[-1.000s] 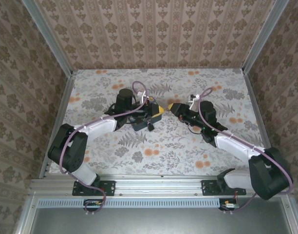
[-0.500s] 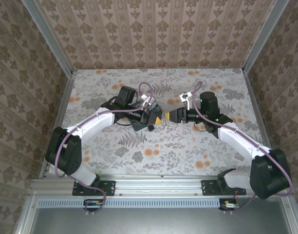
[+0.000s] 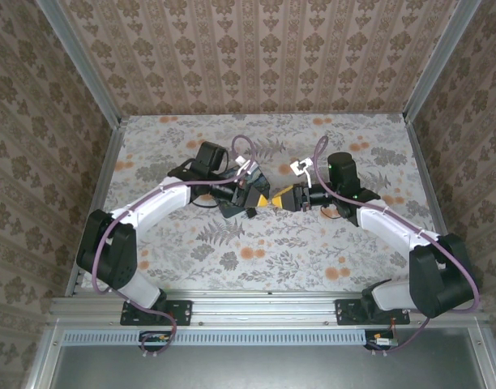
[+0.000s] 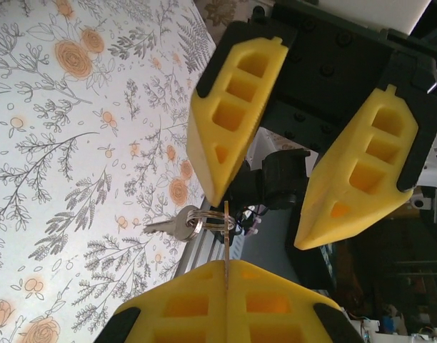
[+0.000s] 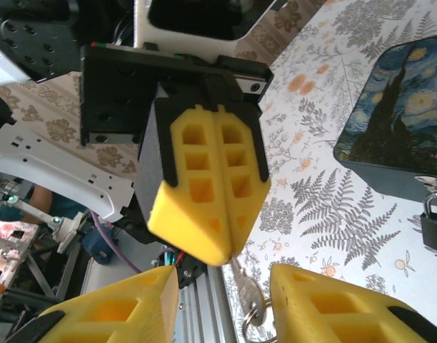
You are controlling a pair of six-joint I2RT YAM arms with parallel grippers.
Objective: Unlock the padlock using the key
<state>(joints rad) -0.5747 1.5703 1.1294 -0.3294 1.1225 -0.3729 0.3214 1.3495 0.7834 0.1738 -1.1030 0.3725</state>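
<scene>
Left gripper [image 5: 215,246] clenched, yellow fingers pressed flat together along one seam, the key [image 5: 245,289] pinched at their tip. Key is small, thin, pale silvery metal; its free end sticks out past the fingertips and carries a wire key ring [image 4: 203,218]. From the left wrist the held key shows edge-on as a thin line rising out of the seam. A second small silver key [image 4: 168,227] hangs off the same ring, angled out over the floral bench [image 3: 232,259]. Key is held in the air over the middle of the bench, between the two arms. Right gripper [image 4: 267,214] released, fingers spread apart, facing the left gripper tip to tip; ring and key sit near the gap between its fingers, contact not discernible. Padlock [image 5: 436,218] lies on the bench near the middle: tiny black body, small bright metal shackle, partly cut off by the frame edge. It sits at the middle of the near side of a dark-blue box [image 5: 393,107] printed with yellow swirls; whether they touch, cannot tell.
</scene>
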